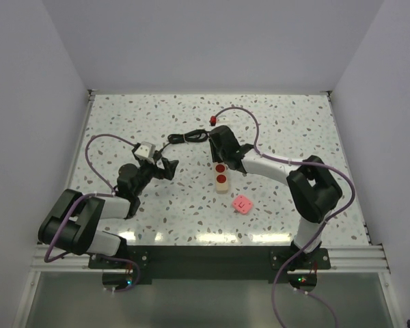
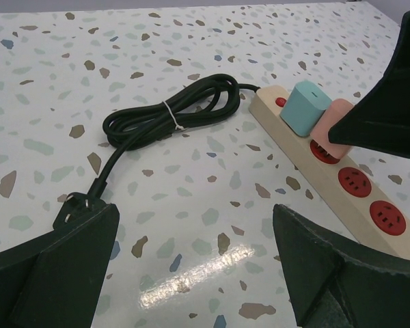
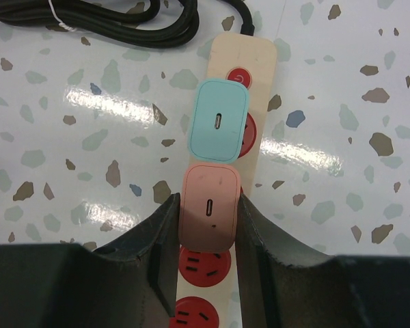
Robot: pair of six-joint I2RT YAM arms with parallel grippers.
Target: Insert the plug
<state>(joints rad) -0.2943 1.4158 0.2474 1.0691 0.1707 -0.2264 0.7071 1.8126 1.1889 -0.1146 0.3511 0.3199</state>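
Observation:
A beige power strip (image 3: 260, 55) with red sockets lies mid-table and also shows in the top view (image 1: 222, 183). A teal plug (image 3: 221, 121) sits in its first socket. My right gripper (image 3: 206, 203) is shut on a pink plug (image 3: 208, 208), held upright over the second socket right in front of the teal one. In the left wrist view the pink plug (image 2: 331, 126) stands against the teal plug (image 2: 304, 109); I cannot tell how deep it sits. My left gripper (image 2: 195, 225) is open and empty, low over bare table left of the strip.
The strip's black cable (image 2: 171, 113) lies coiled and tied at the strip's far end, its own plug (image 2: 75, 203) by my left finger. Two free red sockets (image 3: 205, 263) lie under my right gripper. A small pink block (image 1: 241, 203) lies on the table right of the strip.

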